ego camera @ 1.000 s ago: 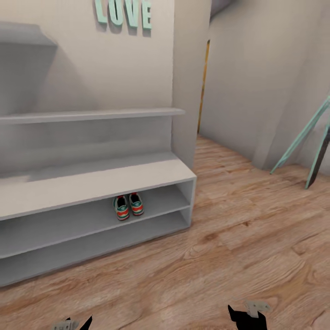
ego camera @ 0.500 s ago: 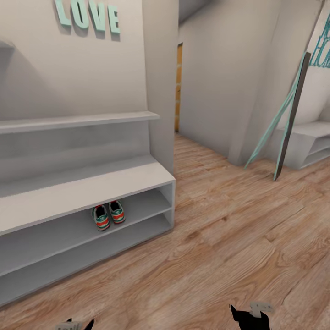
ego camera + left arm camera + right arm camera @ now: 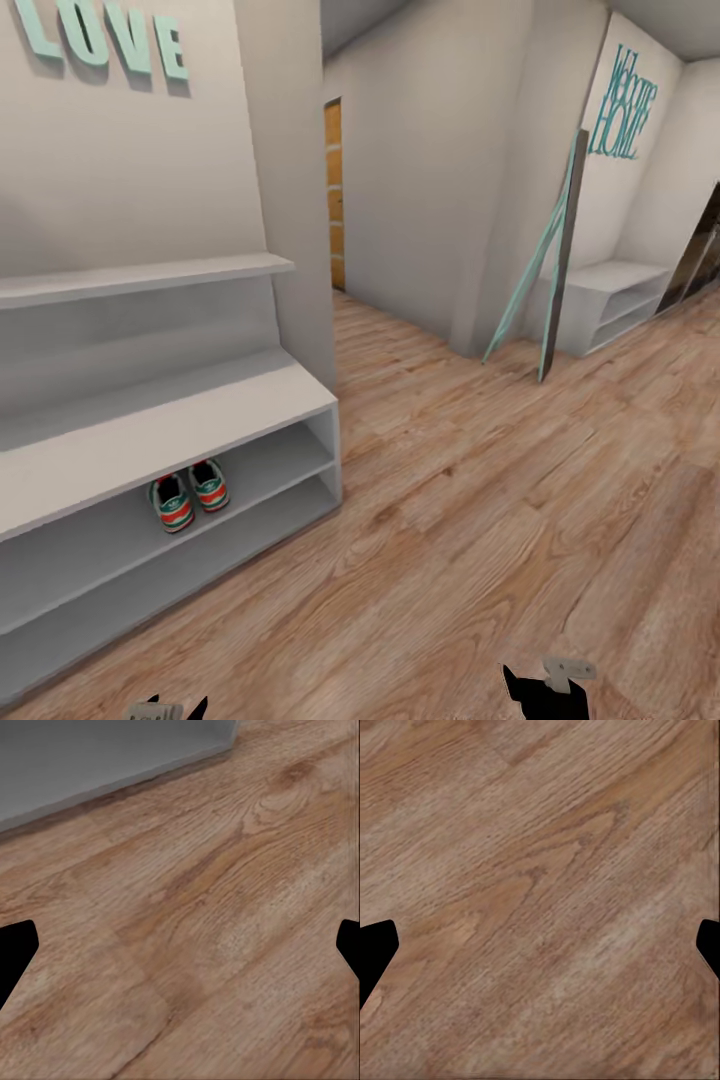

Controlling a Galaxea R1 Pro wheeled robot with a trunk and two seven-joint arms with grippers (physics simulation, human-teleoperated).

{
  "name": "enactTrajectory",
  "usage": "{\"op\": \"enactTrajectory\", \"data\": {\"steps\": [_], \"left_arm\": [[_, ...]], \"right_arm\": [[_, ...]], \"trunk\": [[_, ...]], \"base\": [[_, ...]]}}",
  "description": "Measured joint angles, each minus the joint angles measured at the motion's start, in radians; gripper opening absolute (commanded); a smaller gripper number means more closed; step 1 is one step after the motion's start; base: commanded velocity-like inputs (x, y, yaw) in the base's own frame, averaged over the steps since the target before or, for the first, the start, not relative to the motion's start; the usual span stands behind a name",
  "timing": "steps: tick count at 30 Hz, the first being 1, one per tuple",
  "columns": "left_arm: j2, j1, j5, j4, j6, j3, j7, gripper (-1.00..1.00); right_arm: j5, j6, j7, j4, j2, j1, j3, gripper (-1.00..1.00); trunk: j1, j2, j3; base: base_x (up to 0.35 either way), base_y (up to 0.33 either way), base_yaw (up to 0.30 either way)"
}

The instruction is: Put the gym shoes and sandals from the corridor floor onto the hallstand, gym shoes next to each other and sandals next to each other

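The 2 cream-white gym shoes with green stripes and red-orange heel patches [image 3: 189, 494] sit side by side, touching or nearly so, on the upper of the 2 shallow shelves of the wide, low, light-grey hallstand [image 3: 150, 430], heels toward the corridor. That half of the job looks done. The 2 brown sandals remain to be found, and the light brown wood-grain plank floor [image 3: 480, 540] is bare across the stretch in view.

The left gripper [image 3: 180, 945] and the right gripper [image 3: 540, 945] both hang over bare planks with their dark fingertips spread wide at the edges of the wrist views, and nothing is between them. In the left wrist view the grey base of the hallstand [image 3: 105, 757] lies close by.

The step in hand is, by my reading, a search for the sandals. It would go best with a slow sweep of the head and base along the corridor, arms tucked low as they are, taking in the floor toward the leaning teal-framed panel [image 3: 555, 270] and the second small grey shelf unit [image 3: 615, 300]. Room should stay free on the shelf beside the sneakers.

Teal block letters on the wall above the hallstand read "LOVE" [image 3: 105, 40]. Thin teal lettering on the far wall reads "Welcome HOME" [image 3: 625, 105].
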Motion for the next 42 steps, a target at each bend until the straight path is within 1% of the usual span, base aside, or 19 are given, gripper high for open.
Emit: {"op": "enactTrajectory", "data": {"steps": [16,32,42], "left_arm": [[0.0,0.0,0.0,0.0,0.0,0.0,0.0,1.0],[0.0,0.0,0.0,-0.001,-0.002,0.0,0.0,1.0],[0.0,0.0,0.0,-0.002,-0.002,0.0,0.0,1.0]], "right_arm": [[0.0,0.0,0.0,0.0,0.0,0.0,0.0,1.0],[0.0,0.0,0.0,0.0,0.0,0.0,0.0,1.0],[0.0,0.0,0.0,0.0,0.0,0.0,0.0,1.0]], "trunk": [[-0.061,0.112,0.05],[-0.062,0.112,0.05],[-0.062,0.112,0.05]], "base": [[0.0,0.0,-0.3],[0.006,0.0,-0.3],[0.24,0.0,-0.3]]}}
